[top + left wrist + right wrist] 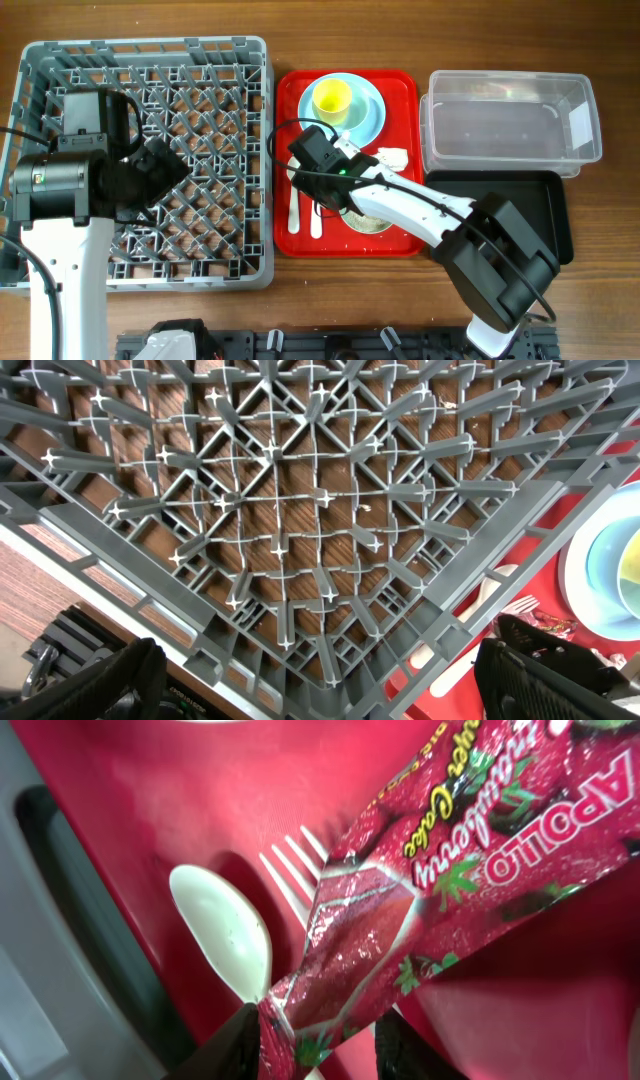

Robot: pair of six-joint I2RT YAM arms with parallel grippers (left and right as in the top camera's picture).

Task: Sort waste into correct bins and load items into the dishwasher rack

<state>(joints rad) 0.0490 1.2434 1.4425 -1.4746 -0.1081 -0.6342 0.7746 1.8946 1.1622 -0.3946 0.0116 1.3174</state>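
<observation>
My right gripper [315, 1045] is part open around one end of the red shiny snack wrapper [400, 900], just above the white spoon [225, 935] and fork [290, 870] on the red tray [150, 810]. In the overhead view this gripper [323, 188] is at the tray's left middle. The yellow cup [331, 97] stands in a pale blue bowl on the plate [372, 115]. The white napkin [390, 157] lies beside my arm. A bowl with rice [370, 222] is partly hidden under it. My left gripper [320, 685] is open and empty over the grey dishwasher rack [150, 60].
The clear tub [510, 125] stands at the back right and the black tray [555, 215] lies in front of it, partly under my right arm. The red tray [400, 85] sits between the rack and the bins.
</observation>
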